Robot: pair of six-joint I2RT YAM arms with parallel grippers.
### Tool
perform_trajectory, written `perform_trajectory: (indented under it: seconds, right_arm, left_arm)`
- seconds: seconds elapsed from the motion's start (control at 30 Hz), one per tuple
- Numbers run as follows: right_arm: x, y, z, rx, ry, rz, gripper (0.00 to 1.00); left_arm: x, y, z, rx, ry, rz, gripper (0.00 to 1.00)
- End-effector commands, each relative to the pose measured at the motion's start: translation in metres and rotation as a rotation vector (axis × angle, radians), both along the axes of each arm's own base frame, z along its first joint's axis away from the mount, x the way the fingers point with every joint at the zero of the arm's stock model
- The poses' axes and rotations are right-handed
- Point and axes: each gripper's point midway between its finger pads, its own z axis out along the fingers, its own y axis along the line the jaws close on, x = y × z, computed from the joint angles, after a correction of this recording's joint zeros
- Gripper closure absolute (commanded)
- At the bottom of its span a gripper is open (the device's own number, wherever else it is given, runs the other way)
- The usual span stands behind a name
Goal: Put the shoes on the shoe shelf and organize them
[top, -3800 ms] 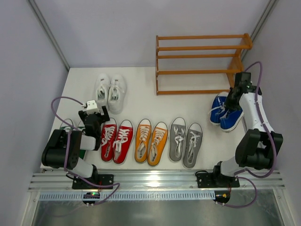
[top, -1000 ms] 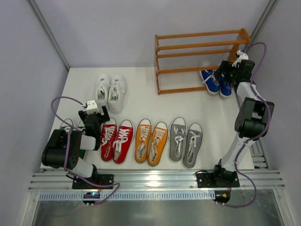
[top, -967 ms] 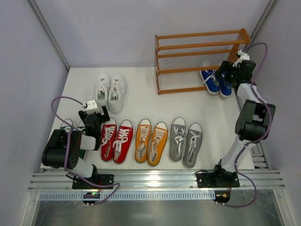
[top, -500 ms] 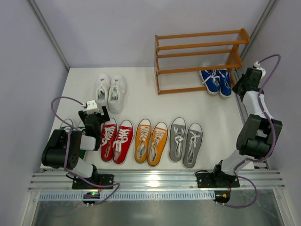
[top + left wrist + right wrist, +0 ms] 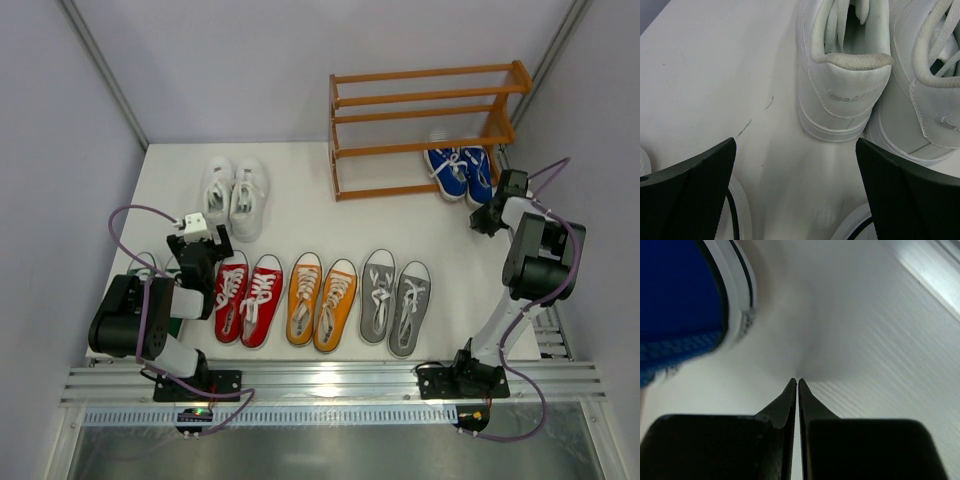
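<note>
The orange-brown shoe shelf (image 5: 425, 130) stands at the back right. The blue shoes (image 5: 460, 172) sit side by side at the right end of its lowest tier, heels toward me. My right gripper (image 5: 483, 222) is shut and empty just near and right of them. In the right wrist view one blue heel (image 5: 680, 300) is at the upper left of the shut gripper (image 5: 797, 381). My left gripper (image 5: 198, 238) is open and empty behind the heels of the white shoes (image 5: 235, 195). These also show in the left wrist view (image 5: 850, 75), ahead of the gripper (image 5: 797, 200).
The red shoes (image 5: 247, 298), orange shoes (image 5: 321, 303) and grey shoes (image 5: 394, 300) lie in a row across the near table. The green shoes (image 5: 150, 265) are mostly hidden under the left arm. A metal rail (image 5: 330, 385) runs along the near edge.
The right gripper brought the blue shoes to the shelf's lowest tier, let go, and drew back toward the near right, now shut. The left arm has not moved.
</note>
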Motion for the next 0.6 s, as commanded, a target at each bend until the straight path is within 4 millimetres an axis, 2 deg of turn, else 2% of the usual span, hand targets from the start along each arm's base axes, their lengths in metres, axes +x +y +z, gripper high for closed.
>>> perform_trajectory:
  seconds: [0.0,0.03,0.07,0.1,0.13,0.17,0.23,0.3,0.4,0.47,0.5,0.53,0.57]
  right_arm:
    - [0.047,-0.024,0.027,-0.066,-0.082,-0.12,0.96]
    - [0.067,-0.033,0.045,-0.094,-0.127,-0.133,0.96]
    - [0.073,-0.038,0.038,-0.101,-0.109,-0.138,0.96]
    - [0.081,-0.041,0.041,-0.116,-0.116,-0.139,0.96]
    - [0.096,-0.049,0.056,-0.135,-0.153,-0.143,0.96]
    - [0.103,-0.053,0.052,-0.149,-0.159,-0.137,0.96]
    - [0.119,-0.059,0.068,-0.181,-0.207,-0.115,0.96]
    - [0.126,-0.058,0.072,-0.183,-0.219,-0.087,0.96]
    - [0.121,-0.053,0.081,-0.175,-0.231,-0.044,0.96]
    - [0.104,-0.044,0.07,-0.158,-0.189,-0.014,0.96]
    - [0.097,-0.041,0.081,-0.158,-0.202,-0.008,0.96]
    - [0.079,-0.035,0.064,-0.144,-0.154,-0.005,0.96]
    - [0.07,-0.033,0.063,-0.143,-0.151,-0.011,0.96]
  left_arm:
    - [0.008,0.002,0.023,-0.008,-0.082,0.015,0.0]
    - [0.008,0.002,0.024,-0.01,-0.084,0.013,0.0]
    - [0.009,0.001,0.024,-0.009,-0.084,0.013,0.0]
    - [0.009,0.002,0.024,-0.008,-0.085,0.015,0.0]
    - [0.008,0.002,0.024,-0.009,-0.084,0.015,0.0]
    - [0.008,0.001,0.023,-0.009,-0.082,0.013,0.0]
    - [0.008,0.001,0.023,-0.008,-0.082,0.013,0.0]
    - [0.008,0.002,0.023,-0.009,-0.082,0.015,0.0]
    - [0.009,0.001,0.024,-0.008,-0.084,0.013,0.0]
    - [0.009,0.002,0.024,-0.008,-0.085,0.015,0.0]
    - [0.009,0.001,0.023,-0.007,-0.083,0.013,0.0]
    - [0.009,0.001,0.024,-0.008,-0.085,0.013,0.0]
    - [0.009,0.001,0.024,-0.01,-0.087,0.013,0.0]
